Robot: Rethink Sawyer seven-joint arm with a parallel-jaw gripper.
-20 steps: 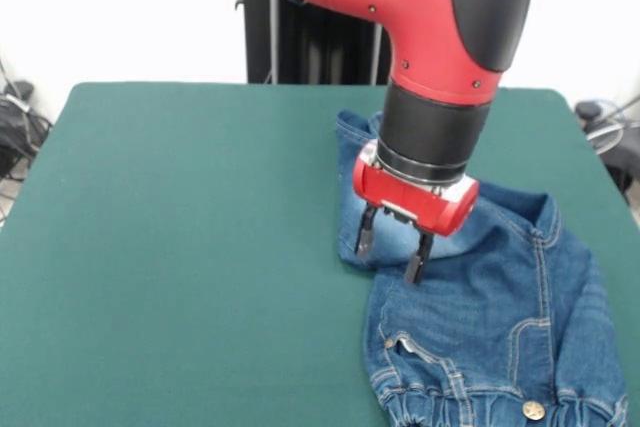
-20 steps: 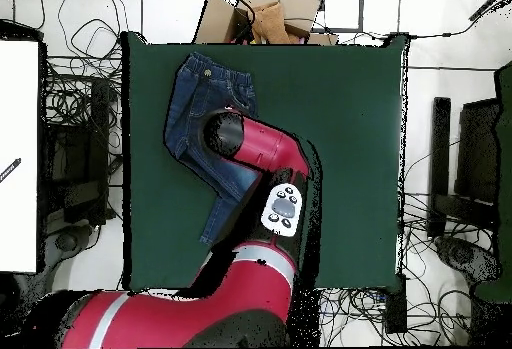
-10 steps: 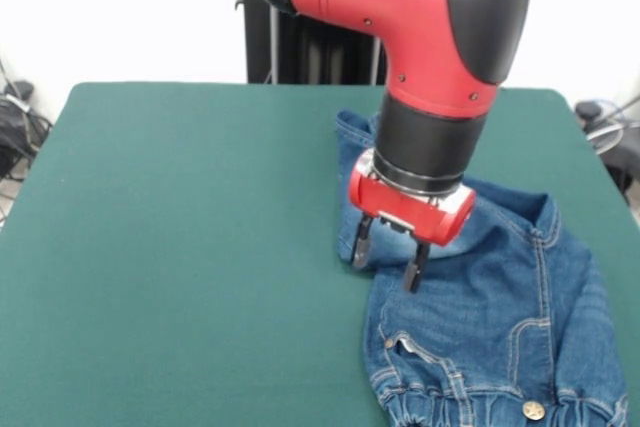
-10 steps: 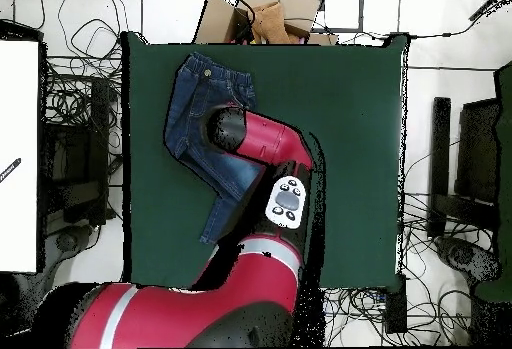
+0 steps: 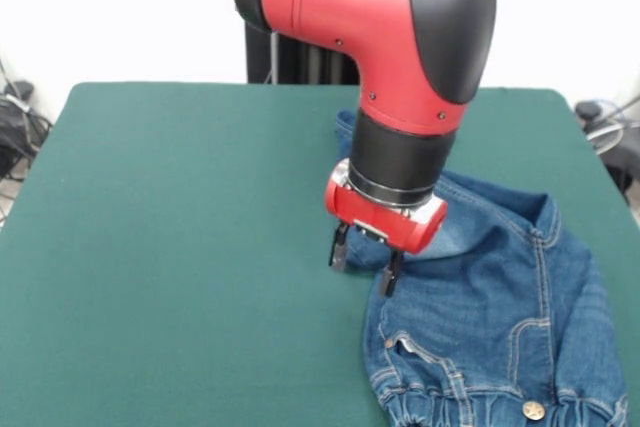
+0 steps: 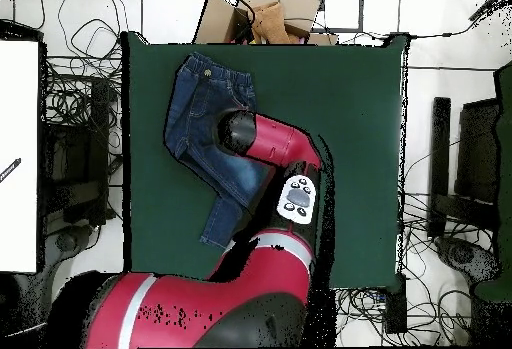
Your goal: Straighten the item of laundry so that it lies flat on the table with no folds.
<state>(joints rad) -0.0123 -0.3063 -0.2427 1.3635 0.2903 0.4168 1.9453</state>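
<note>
Fingers (image 5: 338, 247) of my gripper (image 5: 362, 259) stand spread, both black tips visible with a clear gap between them and nothing pinched. In the front view the left-hand tip hangs at the left edge of the jeans (image 5: 500, 307), over or just beside the green cloth; the right-hand tip sits over the denim. Whether either tip touches the fabric, I cannot tell.

The jeans lie on the right-hand part of the table (image 5: 180, 247) in the front view. The gathered waistband with its brass button (image 5: 534, 410) is at the near edge of that view, running out of the bottom of the picture. The legs reach toward the far side. A raised ridge of denim crosses the garment behind my wrist, so the cloth is not flat there. Faded pale patches show on the thigh area.

In the overhead view my arm (image 6: 275, 145) covers the middle of the jeans (image 6: 205, 100); the waistband points to the table's (image 6: 350, 165) upper edge in that picture and one leg trails down toward my base.

Containers: none found on the table surface. Only the jeans rest on the cloth.
</note>
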